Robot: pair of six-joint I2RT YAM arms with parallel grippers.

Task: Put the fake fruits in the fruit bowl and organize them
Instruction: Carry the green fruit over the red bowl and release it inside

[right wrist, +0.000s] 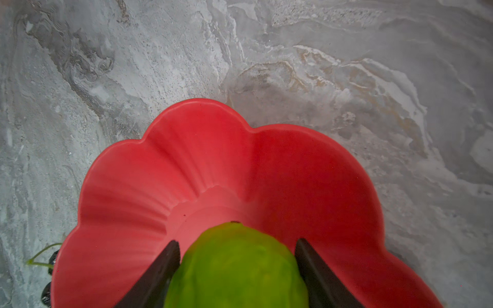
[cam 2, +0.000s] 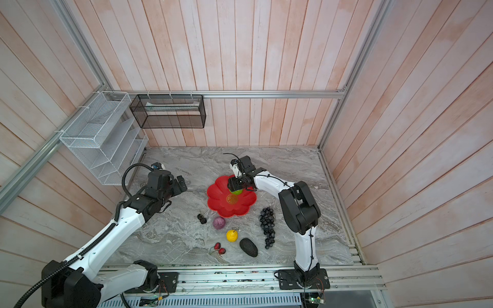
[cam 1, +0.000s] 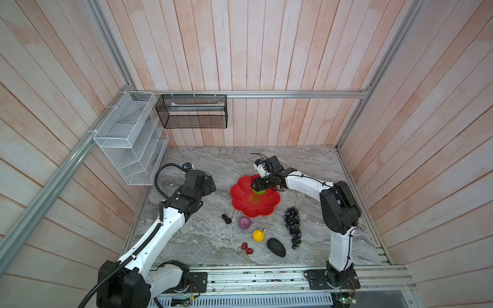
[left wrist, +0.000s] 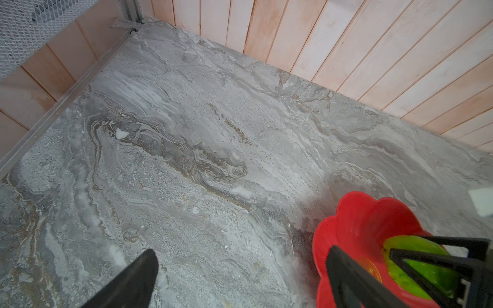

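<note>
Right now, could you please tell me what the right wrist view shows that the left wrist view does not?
Only the right wrist view: small dark berries beside the red flower-shaped fruit bowl. Only the left wrist view: the left gripper open over marble tabletop, the plank wall, a white mesh basket. Both: that bowl, the green fruit and the tabletop.
</note>
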